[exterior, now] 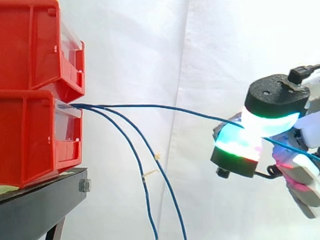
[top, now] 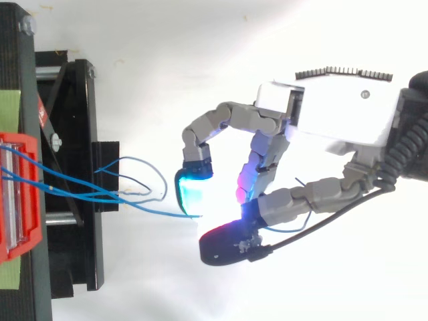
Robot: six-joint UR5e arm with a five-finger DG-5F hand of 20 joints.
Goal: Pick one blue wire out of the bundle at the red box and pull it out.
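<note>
Blue wire (exterior: pixel 165 106) runs almost level from the front of the lower red box (exterior: pixel 35 145) out to the hand (exterior: pixel 275 97), pinched between two glowing pads well away from the box. Two more wires (exterior: pixel 144 182) droop below the box.

From above, the same wire (top: pixel 160 211) stretches from the box (top: pixel 33 227) to the hand (top: pixel 334 120), whose curled fingers clamp it partway along.
</note>
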